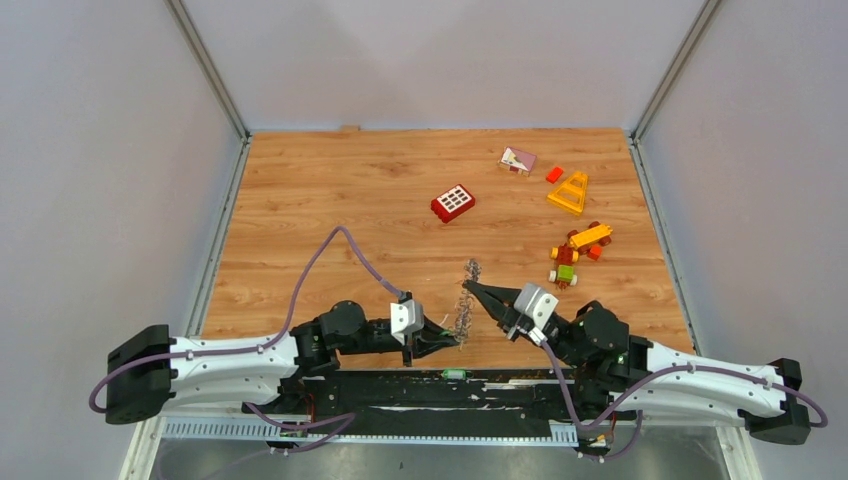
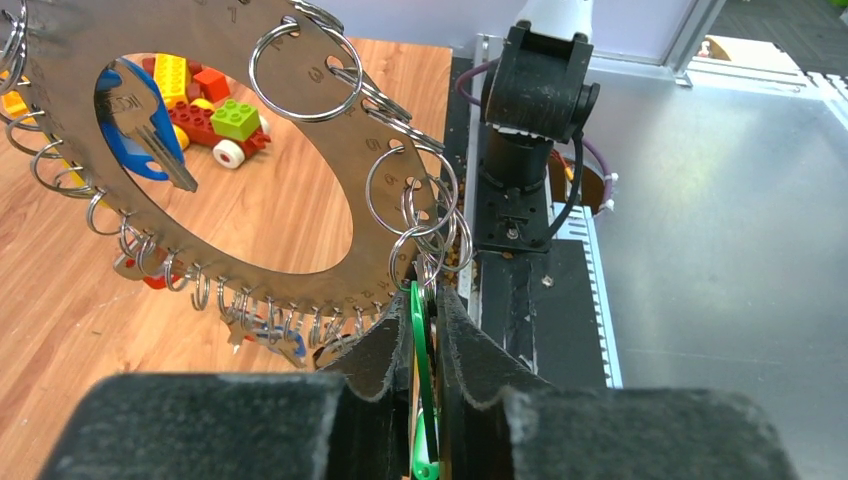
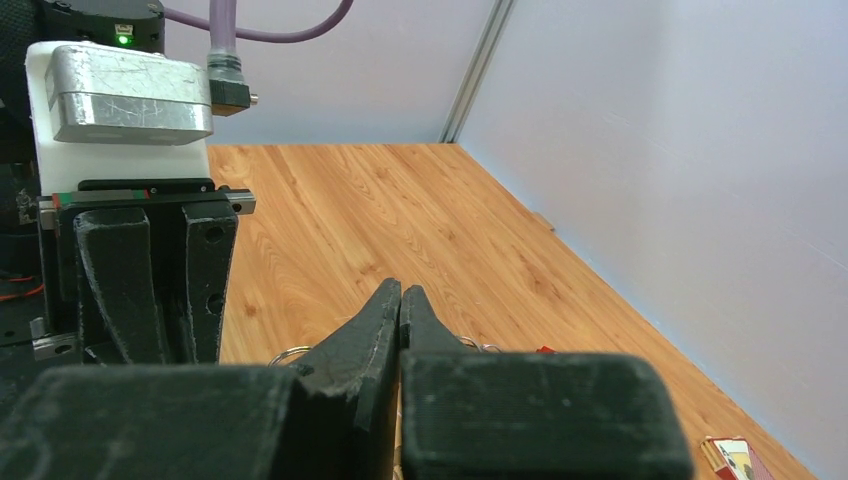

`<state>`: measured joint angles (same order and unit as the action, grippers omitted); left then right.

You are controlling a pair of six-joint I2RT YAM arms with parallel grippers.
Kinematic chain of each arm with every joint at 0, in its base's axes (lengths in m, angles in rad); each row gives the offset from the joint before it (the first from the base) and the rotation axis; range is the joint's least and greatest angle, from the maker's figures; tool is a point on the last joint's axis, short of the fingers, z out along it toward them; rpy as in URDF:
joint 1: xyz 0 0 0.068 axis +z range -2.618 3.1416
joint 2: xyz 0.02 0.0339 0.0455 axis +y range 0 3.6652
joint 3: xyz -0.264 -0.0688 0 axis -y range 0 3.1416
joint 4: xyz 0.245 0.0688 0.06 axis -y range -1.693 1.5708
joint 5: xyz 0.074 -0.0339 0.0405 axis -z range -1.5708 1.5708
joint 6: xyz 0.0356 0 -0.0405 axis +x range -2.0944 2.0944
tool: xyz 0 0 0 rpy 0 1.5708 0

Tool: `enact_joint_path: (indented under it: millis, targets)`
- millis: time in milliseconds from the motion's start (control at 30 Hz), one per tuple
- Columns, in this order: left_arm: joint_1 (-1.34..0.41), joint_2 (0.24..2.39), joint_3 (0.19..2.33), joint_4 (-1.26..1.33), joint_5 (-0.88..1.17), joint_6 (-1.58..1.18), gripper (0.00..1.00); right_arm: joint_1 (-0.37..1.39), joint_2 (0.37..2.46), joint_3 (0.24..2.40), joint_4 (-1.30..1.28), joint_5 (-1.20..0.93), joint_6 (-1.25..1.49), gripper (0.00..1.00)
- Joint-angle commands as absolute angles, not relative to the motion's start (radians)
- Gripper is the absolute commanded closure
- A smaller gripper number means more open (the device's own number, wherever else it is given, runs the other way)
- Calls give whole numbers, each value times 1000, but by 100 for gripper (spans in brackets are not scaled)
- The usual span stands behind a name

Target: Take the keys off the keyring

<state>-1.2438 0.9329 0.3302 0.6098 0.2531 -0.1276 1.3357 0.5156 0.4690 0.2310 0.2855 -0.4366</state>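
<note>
The keyring (image 1: 465, 300) stands on edge between my two grippers, a flat grey disc (image 2: 340, 275) with small split rings all round its rim. Several keys hang from it, among them a blue-headed one (image 2: 140, 130) seen through the centre hole. My left gripper (image 2: 428, 290) (image 1: 452, 340) is shut on a green-headed key (image 2: 427, 380) that hangs from a ring at the disc's lower rim. My right gripper (image 1: 470, 287) (image 3: 400, 290) is shut, its tips against the keyring's upper part. Small rings (image 3: 290, 352) peek out beside its fingers, and the contact itself is hidden.
Toy bricks lie at the back right: a red brick (image 1: 453, 203), a yellow triangle (image 1: 569, 192), a brick car (image 1: 575, 252) (image 2: 215, 120), a pink-white piece (image 1: 517, 160). A black base rail (image 1: 440, 385) runs along the near edge. The left wrist housing (image 3: 130, 230) is close by.
</note>
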Motion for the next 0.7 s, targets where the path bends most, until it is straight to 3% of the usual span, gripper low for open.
enact_joint_path:
  millis: [0,300,467,667]
  targets:
    - [-1249,904,370,606,272,-111,89,1332,497,470,323,296,-426,100]
    - [-1249,851,431,403,251,-78,92,1333,480,461,316,305,-426,100]
    - [-1249,838,479,273,266,-58,84,1333,478,456,319,302,-425,100]
    - [-1249,844,465,336,300,-81,77,1332,487,456,329,295,-422,100]
